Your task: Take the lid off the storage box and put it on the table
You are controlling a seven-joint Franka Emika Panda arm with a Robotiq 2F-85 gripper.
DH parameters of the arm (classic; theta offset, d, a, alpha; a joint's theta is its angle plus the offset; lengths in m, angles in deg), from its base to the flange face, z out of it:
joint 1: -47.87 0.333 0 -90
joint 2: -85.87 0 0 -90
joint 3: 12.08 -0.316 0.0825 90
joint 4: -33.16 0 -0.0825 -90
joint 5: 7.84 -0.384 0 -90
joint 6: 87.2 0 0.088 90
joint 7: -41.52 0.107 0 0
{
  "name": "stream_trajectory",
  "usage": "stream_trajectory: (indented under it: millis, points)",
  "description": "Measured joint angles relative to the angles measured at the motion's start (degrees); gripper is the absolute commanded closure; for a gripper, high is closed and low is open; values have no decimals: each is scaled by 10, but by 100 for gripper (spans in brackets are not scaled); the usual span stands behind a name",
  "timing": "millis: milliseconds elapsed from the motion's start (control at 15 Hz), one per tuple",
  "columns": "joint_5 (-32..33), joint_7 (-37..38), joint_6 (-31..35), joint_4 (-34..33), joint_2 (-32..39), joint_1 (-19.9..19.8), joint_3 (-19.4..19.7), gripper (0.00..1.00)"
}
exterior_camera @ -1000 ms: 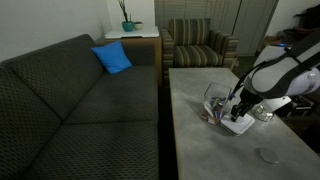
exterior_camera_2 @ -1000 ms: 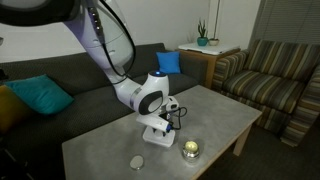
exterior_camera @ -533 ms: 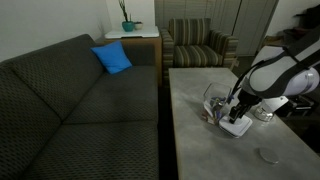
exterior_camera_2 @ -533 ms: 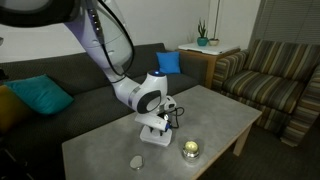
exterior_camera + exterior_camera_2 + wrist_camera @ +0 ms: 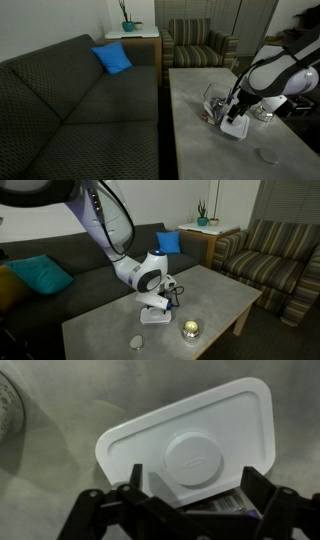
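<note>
The white lid [image 5: 190, 445] lies flat on the grey table [image 5: 70, 400], its round centre facing up. It also shows in both exterior views [image 5: 236, 128] [image 5: 155, 316], under the gripper. My gripper [image 5: 195, 480] hangs just above the lid's near edge with its jaws spread wide and nothing between them. It shows in both exterior views [image 5: 234, 113] [image 5: 160, 301]. The clear storage box [image 5: 214, 102] stands next to the lid, and a strip of its colourful contents [image 5: 225, 507] shows below the lid's edge. The arm hides most of it in an exterior view.
A small round metallic tin [image 5: 263, 113] [image 5: 190, 330] and a small grey disc [image 5: 268, 155] [image 5: 136, 341] sit on the table near the lid. A dark sofa [image 5: 80, 110] runs along one long table edge. A striped armchair [image 5: 198, 45] stands beyond.
The lid has settled lower and flatter onto the table under the gripper. The arm has barely moved.
</note>
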Motion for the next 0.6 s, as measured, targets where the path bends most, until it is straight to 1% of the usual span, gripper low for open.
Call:
stream_trajectory:
  millis: [133, 333, 467, 600]
  points:
    - [1, -25, 0, -4, -1, -8, -11, 0]
    - [4, -90, -6, -3, -10, -37, -44, 0]
    - [5, -127, -27, 3, -26, -55, -65, 0]
    - [5, -150, -70, 13, -52, -68, -79, 0]
